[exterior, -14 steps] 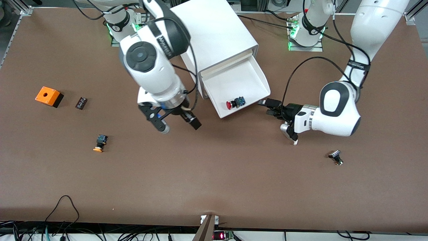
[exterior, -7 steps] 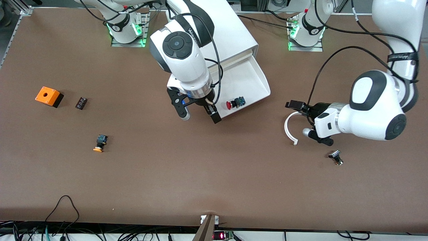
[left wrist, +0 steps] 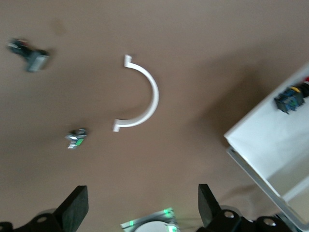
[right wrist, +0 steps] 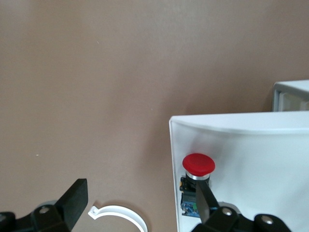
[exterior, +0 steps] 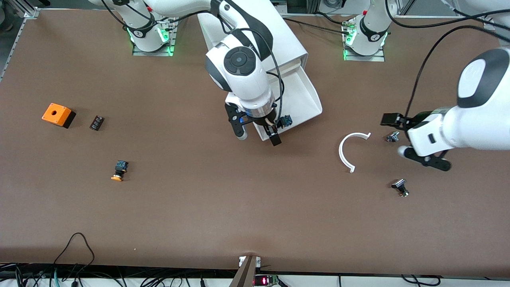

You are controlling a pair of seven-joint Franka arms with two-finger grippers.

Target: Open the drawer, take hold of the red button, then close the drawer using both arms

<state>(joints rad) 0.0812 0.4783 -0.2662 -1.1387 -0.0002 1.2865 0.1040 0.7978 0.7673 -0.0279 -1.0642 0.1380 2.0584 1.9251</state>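
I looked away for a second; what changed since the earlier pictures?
The right gripper swung over the open drawer's front edge, above the red button. The left gripper withdrew toward its end, leaving the white curved handle on the table. Button and drawer stayed put.

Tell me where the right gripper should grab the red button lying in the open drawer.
Probably the black-and-blue body of the red button, just under its mushroom head, coming from above: it lies on its side in the drawer, whose walls block lower approaches. The right gripper hovers open overhead.
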